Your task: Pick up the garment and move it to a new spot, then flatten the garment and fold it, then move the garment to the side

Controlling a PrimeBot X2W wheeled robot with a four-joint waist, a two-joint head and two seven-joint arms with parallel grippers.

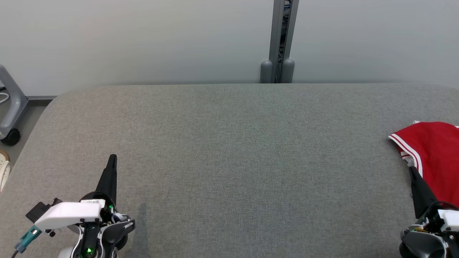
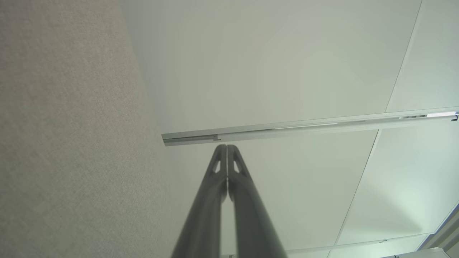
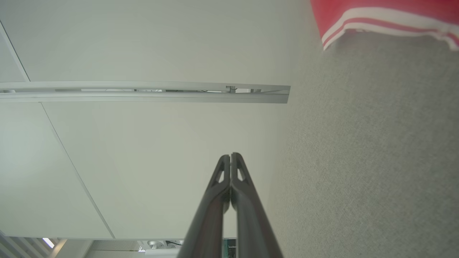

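At three o'clock on the grey table (image 1: 229,161), find the red garment (image 1: 434,154) bunched near the right gripper (image 1: 411,169), toward its one o'clock, well apart from the left gripper (image 1: 113,157) at eight; take the right as nearer, noting both closed tight and empty.

No text reads clearly; a small label (image 1: 89,202) on the left tool (image 1: 113,158) seems printed, but too tiny
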